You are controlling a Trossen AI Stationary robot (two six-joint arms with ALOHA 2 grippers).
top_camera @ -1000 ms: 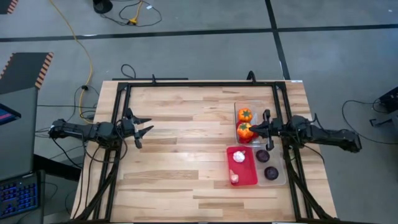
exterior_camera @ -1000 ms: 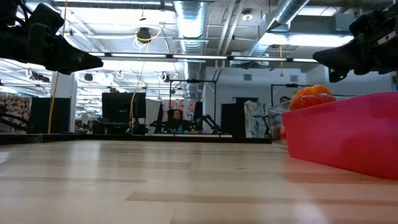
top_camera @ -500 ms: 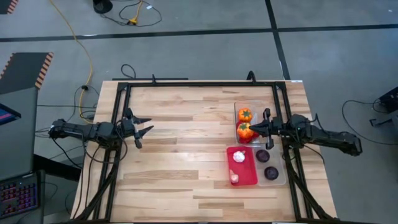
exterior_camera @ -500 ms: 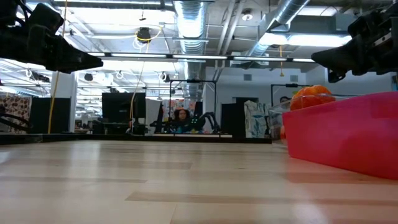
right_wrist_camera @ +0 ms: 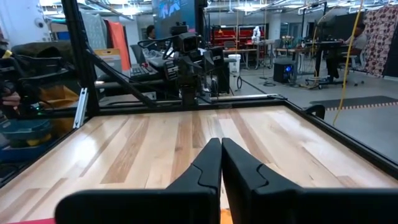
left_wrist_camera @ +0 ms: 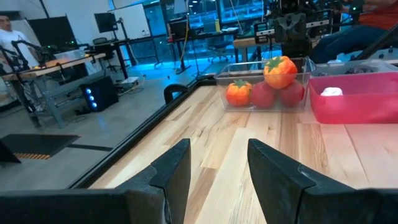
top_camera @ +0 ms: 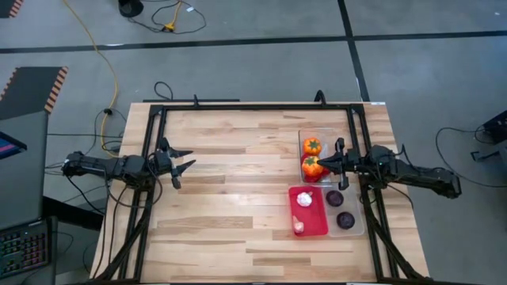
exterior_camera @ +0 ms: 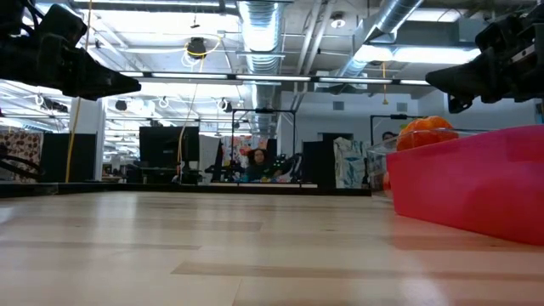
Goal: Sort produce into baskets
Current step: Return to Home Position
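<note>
High view: nothing has moved; left gripper [top_camera: 190,158], nine o'clock, gapes; right gripper [top_camera: 322,164], three o'clock, closed empty; sorting seems finished.

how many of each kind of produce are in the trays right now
orange pieces with green tops: 2
red round pieces: 2 in view
dark purple balls: 2
white garlic bulbs: 2
total: 8
</note>
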